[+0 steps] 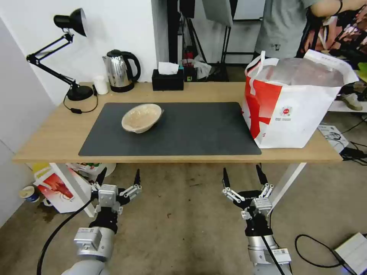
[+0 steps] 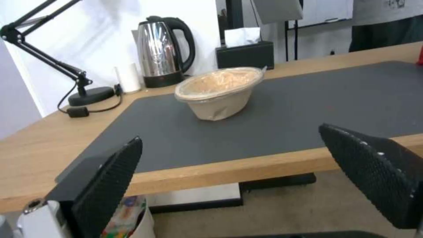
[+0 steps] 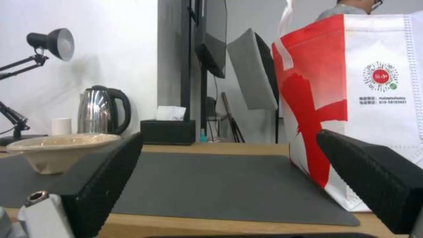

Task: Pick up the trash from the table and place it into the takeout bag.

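I log one beige bowl (image 1: 142,117) on the mat (image 1: 198,130), left of centre; bag (image 1: 294,103) at the surface's (image 1: 49,133) right end. Left hand (image 1: 117,179) and right hand (image 1: 244,177) hang spread and empty in front of the near edge. Risk: the bowl looks light and tilted, so a pinch may flip it.

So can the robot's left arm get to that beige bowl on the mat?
Probably yes. The left gripper hangs open in front of the table's front edge, and the beige bowl sits on the mat's left half with nothing standing between them. The arm would have to reach forward over the edge first.
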Tool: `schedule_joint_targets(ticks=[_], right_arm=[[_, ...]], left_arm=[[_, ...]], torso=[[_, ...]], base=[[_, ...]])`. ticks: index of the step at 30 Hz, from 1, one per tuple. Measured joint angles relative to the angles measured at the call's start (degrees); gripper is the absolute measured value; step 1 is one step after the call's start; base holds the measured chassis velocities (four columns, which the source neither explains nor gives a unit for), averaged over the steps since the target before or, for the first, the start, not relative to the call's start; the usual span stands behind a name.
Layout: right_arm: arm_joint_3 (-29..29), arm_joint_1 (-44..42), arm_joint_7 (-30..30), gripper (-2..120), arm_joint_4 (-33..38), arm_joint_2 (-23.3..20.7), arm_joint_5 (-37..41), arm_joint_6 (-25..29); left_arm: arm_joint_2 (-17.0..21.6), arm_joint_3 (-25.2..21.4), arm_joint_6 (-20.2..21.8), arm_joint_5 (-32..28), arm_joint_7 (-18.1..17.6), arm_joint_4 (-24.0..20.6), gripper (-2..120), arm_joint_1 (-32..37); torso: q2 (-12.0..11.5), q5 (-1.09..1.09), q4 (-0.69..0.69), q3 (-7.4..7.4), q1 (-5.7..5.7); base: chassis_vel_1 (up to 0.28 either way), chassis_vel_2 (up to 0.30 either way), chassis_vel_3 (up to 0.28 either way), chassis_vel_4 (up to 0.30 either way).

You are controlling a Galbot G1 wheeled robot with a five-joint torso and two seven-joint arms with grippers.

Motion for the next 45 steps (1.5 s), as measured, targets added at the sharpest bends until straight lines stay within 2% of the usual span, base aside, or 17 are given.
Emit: schedule_joint_targets(ticks=[13, 16, 17, 21, 22, 24, 25, 28, 32, 39, 41, 45], right_arm=[[0.0, 0.0, 0.0, 100, 0.0, 0.0, 0.0, 0.0], [0.0, 0.0, 0.0, 100, 0.0, 0.0, 0.0, 0.0], [0.0, 0.0, 0.0, 100, 0.0, 0.0, 0.0, 0.0], [0.0, 0.0, 0.0, 100, 0.0, 0.0, 0.0, 0.0], [0.0, 0.0, 0.0, 100, 0.0, 0.0, 0.0, 0.0], [0.0, 0.0, 0.0, 100, 0.0, 0.0, 0.0, 0.0], [0.0, 0.0, 0.0, 100, 0.0, 0.0, 0.0, 0.0], [0.0, 0.0, 0.0, 100, 0.0, 0.0, 0.0, 0.0], [0.0, 0.0, 0.0, 100, 0.0, 0.0, 0.0, 0.0], [0.0, 0.0, 0.0, 100, 0.0, 0.0, 0.0, 0.0], [0.0, 0.0, 0.0, 100, 0.0, 0.0, 0.0, 0.0], [0.0, 0.0, 0.0, 100, 0.0, 0.0, 0.0, 0.0]], left_arm=[[-0.1, -0.3, -1.0, -0.1, 0.0, 0.7, 100, -0.1], [-0.5, -2.0, -5.9, -1.0, 0.4, 3.7, 100, -0.9], [-0.5, -2.0, -5.9, -1.0, 0.4, 3.7, 100, -0.9], [-1.2, -4.5, -13.3, -2.4, 1.1, 8.3, 100, -2.1], [-1.2, -4.5, -13.3, -2.4, 1.1, 8.3, 100, -2.1], [-1.6, -5.9, -17.2, -3.2, 1.4, 10.7, 100, -2.7], [-1.6, -5.9, -17.2, -3.2, 1.4, 10.7, 100, -2.7], [-2.2, -8.0, -23.5, -4.3, 2.0, 14.6, 100, -3.7], [-2.4, -8.9, -26.1, -4.8, 2.2, 16.3, 100, -4.1], [-3.3, -12.0, -35.1, -6.5, 2.9, 21.9, 100, -5.5], [-3.4, -12.2, -35.8, -6.6, 3.0, 22.3, 100, -5.6], [-3.9, -14.1, -41.3, -7.7, 3.4, 25.7, 100, -6.4]], torso=[[0.0, 0.01, 0.0, 0.0, 0.0], [0.0, 0.0, 0.0, 0.0, 0.0], [0.0, 0.0, 0.0, 0.0, 0.0], [0.0, 0.0, 0.0, 0.0, 0.0], [0.0, 0.0, 0.0, 0.0, 0.0], [0.0, 0.0, 0.0, 0.0, 0.0], [0.0, 0.0, 0.0, 0.0, 0.0], [0.0, -0.01, 0.0, 0.0, 0.0], [0.0, 0.0, 0.0, 0.0, 0.0], [0.0, 0.0, 0.0, 0.0, 0.0], [0.0, 0.0, 0.0, 0.0, 0.0], [0.0, 0.0, 0.0, 0.0, 0.0]], base=[[0.0, 0.0, 0.0, 0.0], [0.0, 0.0, 0.0, 0.0], [0.0, 0.0, 0.0, 0.0], [0.0, 0.0, 0.0, 0.0], [0.0, 0.0, 0.0, 0.0], [0.0, 0.0, 0.0, 0.0], [0.0, 0.0, 0.0, 0.0], [0.0, 0.0, 0.0, 0.0], [0.0, 0.0, 0.0, 0.0], [0.0, 0.0, 0.0, 0.0], [0.0, 0.0, 0.0, 0.0], [0.0, 0.0, 0.0, 0.0]])
